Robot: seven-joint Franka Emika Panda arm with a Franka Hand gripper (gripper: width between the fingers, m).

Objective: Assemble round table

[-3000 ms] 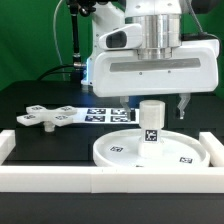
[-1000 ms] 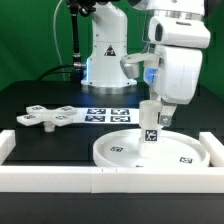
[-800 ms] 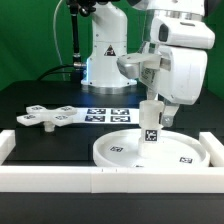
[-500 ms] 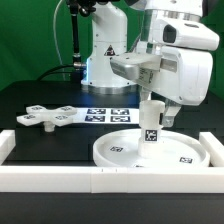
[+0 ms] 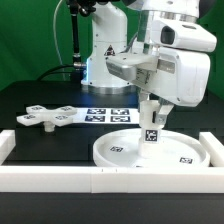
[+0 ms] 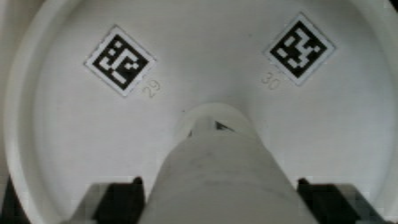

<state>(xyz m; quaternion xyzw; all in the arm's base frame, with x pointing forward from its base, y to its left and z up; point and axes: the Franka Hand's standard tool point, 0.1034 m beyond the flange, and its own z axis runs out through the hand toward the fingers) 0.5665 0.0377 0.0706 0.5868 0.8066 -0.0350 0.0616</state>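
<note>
Two dark fingers (image 6: 118, 200) of your end effector (image 5: 152, 114) stand on either side of the short post (image 5: 151, 131), one on each flank, as the wrist view shows. They sit very close to its sides, but you cannot tell from either view whether they press on it or leave a sliver of space. Nothing else is between them.

The post stands upright on the large round disc (image 5: 115, 150), near the disc's middle, with a small black-and-white tag facing the exterior camera. In the wrist view you look down the post (image 6: 222, 160) onto the white face of the disc (image 6: 205, 95), where two diamond-set tags (image 6: 121, 62) lie beyond it.

The disc rests flat on the black tabletop (image 5: 40, 137), just behind the front white rail (image 5: 100, 180). The cross-shaped piece (image 5: 47, 116) lies flat well apart from it, toward the exterior view's left. Between the two, further back, lies the marker board (image 5: 105, 113).
</note>
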